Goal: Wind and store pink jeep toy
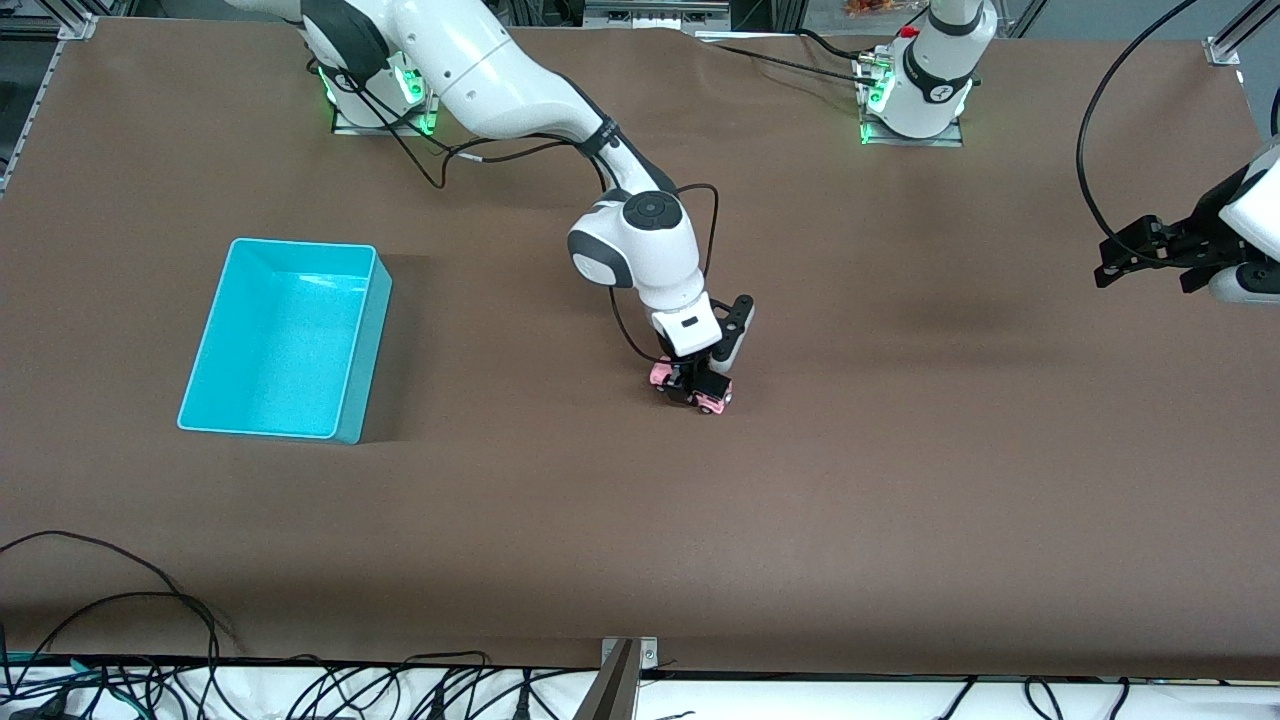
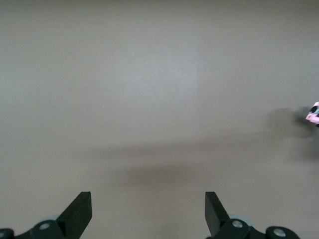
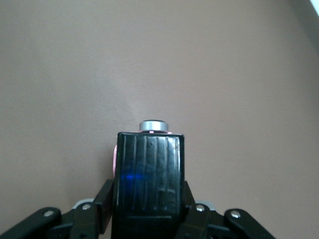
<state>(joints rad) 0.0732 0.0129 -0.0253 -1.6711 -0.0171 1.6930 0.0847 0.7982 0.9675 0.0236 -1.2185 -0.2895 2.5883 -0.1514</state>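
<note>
The pink jeep toy (image 1: 712, 398) is held up above the brown table near its middle, small, pale pink with a black roof. My right gripper (image 1: 692, 384) slants down onto it and is shut on its sides. In the right wrist view the black ribbed roof (image 3: 149, 174) fills the space between the fingers, a sliver of pink showing at one side. My left gripper (image 1: 1150, 262) hangs open with nothing in it over the left arm's end of the table; its wrist view shows both fingertips (image 2: 82, 209) spread wide and the pink jeep toy (image 2: 314, 113) at the frame's edge.
A cyan bin (image 1: 360, 350) with nothing in it stands toward the right arm's end of the table. Black cables (image 1: 120, 600) lie along the table edge nearest the front camera.
</note>
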